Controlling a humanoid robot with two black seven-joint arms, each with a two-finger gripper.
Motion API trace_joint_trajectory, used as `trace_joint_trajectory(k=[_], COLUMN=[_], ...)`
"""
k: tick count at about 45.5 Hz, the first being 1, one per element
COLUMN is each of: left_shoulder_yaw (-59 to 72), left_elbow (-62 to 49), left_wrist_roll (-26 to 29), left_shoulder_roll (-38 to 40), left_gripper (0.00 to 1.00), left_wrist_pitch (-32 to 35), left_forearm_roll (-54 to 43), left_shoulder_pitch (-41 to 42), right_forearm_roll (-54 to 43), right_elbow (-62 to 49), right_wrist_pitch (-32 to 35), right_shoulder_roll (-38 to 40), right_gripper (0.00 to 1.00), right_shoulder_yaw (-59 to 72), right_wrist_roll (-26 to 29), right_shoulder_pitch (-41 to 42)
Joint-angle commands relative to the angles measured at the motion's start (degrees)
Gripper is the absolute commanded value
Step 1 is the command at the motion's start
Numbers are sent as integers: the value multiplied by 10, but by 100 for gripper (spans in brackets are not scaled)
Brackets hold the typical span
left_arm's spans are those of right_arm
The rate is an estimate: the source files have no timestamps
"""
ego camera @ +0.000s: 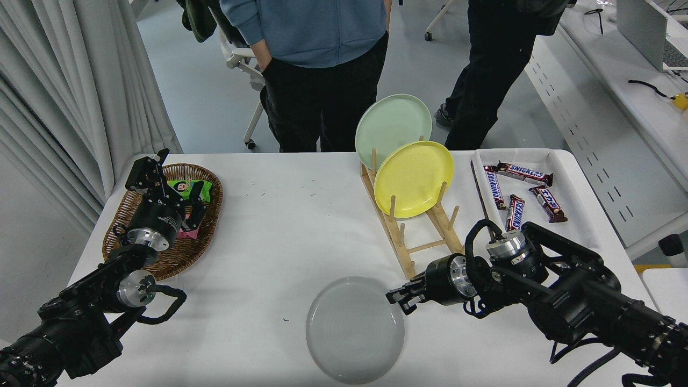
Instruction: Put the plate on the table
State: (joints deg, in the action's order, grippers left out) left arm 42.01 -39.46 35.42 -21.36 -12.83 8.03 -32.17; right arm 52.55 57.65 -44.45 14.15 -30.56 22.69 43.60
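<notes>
Bare table (301, 215) centre, wooden rack (411, 236) (two plates upright) blocking right, basket (207, 215) left

A plate (355, 329) lies on the table (290, 215) at lower centre; a rack (424, 236) stands upper right of it, a basket (207, 212) at left, a tray (583, 215) at right.

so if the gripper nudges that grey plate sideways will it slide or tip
Probably slide. The grey plate looks flat on the smooth white table, and its smooth surface and low rim suggest little to catch on. It looks rigid, so it should move as one piece. A push by the right gripper on the rim's top edge might rock it slightly.
</notes>
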Motion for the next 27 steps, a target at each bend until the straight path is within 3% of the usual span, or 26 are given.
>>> trace_joint_trajectory(k=[1,27], left_shoulder_yaw=[0,0], left_elbow=[0,0], left_wrist_roll=[0,0], left_shoulder_roll=[0,0], left_gripper=[100,100], left_wrist_pitch=[0,0], left_forearm_roll=[1,0], left_shoulder_pitch=[0,0], right_forearm_roll=[-2,11], right_elbow=[-7,-65], right_wrist_pitch=[-5,-5], right_shoulder_roll=[-1,-35], right_gripper=[0,0], right_shoulder_yaw=[-18,-42], right_wrist_roll=[0,-46], right_shoulder_pitch=[11,3])
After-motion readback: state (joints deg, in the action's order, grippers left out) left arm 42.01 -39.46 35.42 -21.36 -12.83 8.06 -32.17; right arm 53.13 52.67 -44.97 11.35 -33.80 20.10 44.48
